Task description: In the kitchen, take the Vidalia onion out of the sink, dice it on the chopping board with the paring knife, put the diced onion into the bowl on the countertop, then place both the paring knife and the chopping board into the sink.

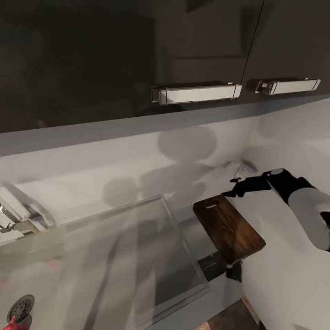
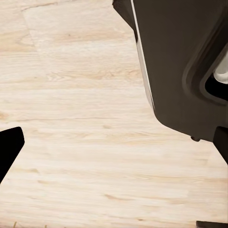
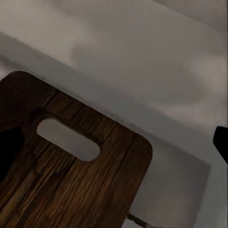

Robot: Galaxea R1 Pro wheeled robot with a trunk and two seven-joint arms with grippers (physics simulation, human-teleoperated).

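The dark brown chopping board (image 1: pixel 229 229) lies tilted on the grey countertop (image 1: pixel 284 275), just right of the sink (image 1: pixel 137 256). My right gripper (image 1: pixel 233 190) hovers open over the board's slotted handle end (image 3: pixel 69 137); its two dark fingertips (image 3: pixel 8 149) stand far apart at the sides of the right wrist view, touching nothing. A pinkish-red bit of the Vidalia onion (image 1: pixel 16 324) shows beside the sink's round drain (image 1: pixel 20 308). A pale shape that looks like the bowl (image 1: pixel 242 170) sits behind the gripper. The paring knife is out of view. My left gripper (image 2: pixel 114 147) is open over the pale wood floor (image 2: pixel 71 95).
Glossy black upper cabinets with chrome handles (image 1: pixel 197 93) hang low over the counter. The chrome tap (image 1: pixel 20 206) stands at the sink's far left. A small black part (image 1: pixel 233 272) shows under the board's near end. The robot's dark base (image 2: pixel 185 61) is beside the left gripper.
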